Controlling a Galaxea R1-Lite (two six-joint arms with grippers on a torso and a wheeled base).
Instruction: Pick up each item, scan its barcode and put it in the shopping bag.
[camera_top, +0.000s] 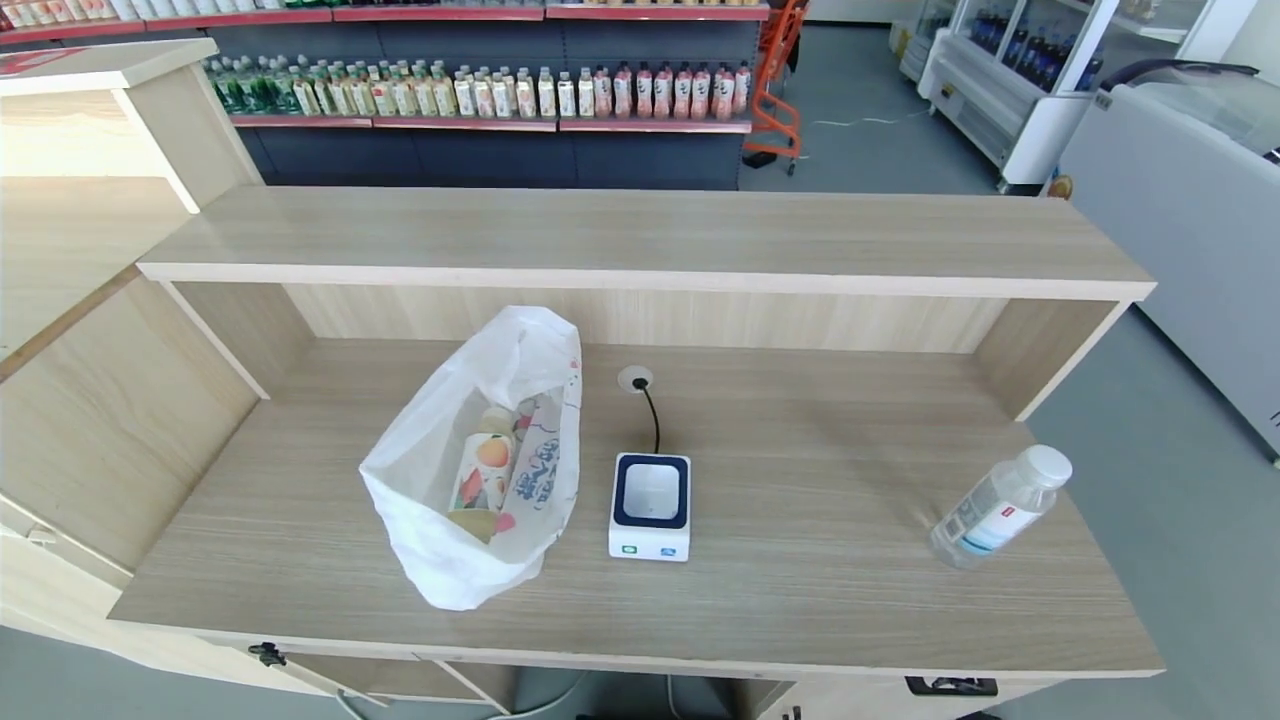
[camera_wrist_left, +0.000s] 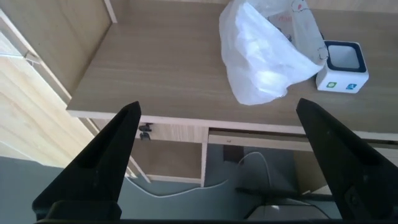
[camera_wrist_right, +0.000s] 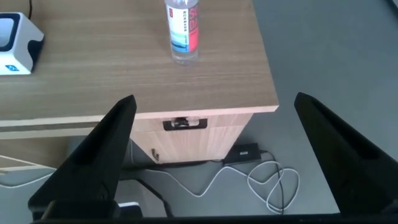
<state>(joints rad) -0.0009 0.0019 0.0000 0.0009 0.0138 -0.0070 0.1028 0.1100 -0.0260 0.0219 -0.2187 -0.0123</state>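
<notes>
While upright, bottle (camera_top: 1000, 508) apart from shopping bag (camera_top: 440, 560).

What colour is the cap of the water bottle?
White; the cap of the water bottle shows best in the head view.

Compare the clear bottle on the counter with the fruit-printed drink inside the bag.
Place: the clear bottle stands on the bare counter, right of the scanner; the fruit-printed drink is inside the shopping bag, left of it.
Pose: the clear bottle is upright; the fruit-printed drink leans.
Look: the clear bottle is see-through with a white cap; the fruit-printed drink is covered in colourful pictures.
Both are drinks.
</notes>
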